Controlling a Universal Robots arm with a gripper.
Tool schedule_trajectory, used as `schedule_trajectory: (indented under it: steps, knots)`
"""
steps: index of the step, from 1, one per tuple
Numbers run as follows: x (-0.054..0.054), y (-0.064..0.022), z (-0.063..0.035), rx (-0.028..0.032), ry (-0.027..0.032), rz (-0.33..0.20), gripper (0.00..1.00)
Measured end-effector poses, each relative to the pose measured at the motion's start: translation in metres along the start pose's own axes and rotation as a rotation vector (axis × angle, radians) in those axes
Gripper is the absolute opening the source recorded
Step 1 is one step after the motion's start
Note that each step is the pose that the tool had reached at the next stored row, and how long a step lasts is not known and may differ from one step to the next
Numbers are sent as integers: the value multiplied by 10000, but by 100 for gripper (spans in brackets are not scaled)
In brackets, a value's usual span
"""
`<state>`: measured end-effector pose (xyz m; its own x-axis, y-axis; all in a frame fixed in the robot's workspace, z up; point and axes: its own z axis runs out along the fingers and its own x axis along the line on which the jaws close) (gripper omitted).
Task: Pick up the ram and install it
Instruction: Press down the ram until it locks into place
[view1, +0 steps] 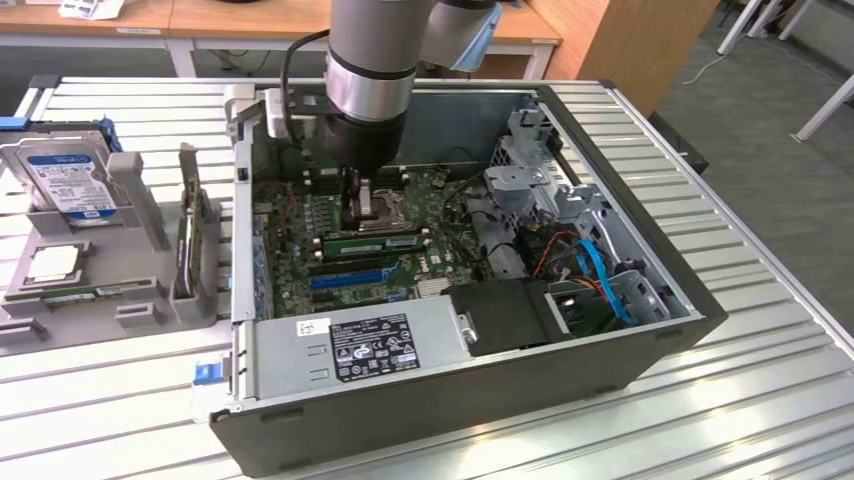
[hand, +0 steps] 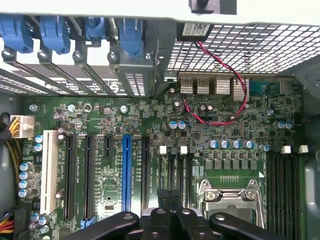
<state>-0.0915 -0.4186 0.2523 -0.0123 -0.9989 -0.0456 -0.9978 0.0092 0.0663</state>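
Pincer (hand: 170, 197) hovers low over the motherboard (hand: 150, 165), jaws pressed together (nothing held); one ram (view1: 375, 242) sits just beside it.

A lab or workshop: an opened computer case (view1: 534, 330) on a slatted metal surface (view1: 747, 400) (wooden desks (view1: 200, 20) behind).

Green RAM stick (view1: 375, 242) w/ pale label seated flat across motherboard inside case.
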Motion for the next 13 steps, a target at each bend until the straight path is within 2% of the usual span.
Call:
schedule_trajectory:
  steps: [5, 13]
  knots:
    - [2, -5, 55, 0, -49, -5, 10]
    - [3, -6, 66, 0, -55, -5, 10]
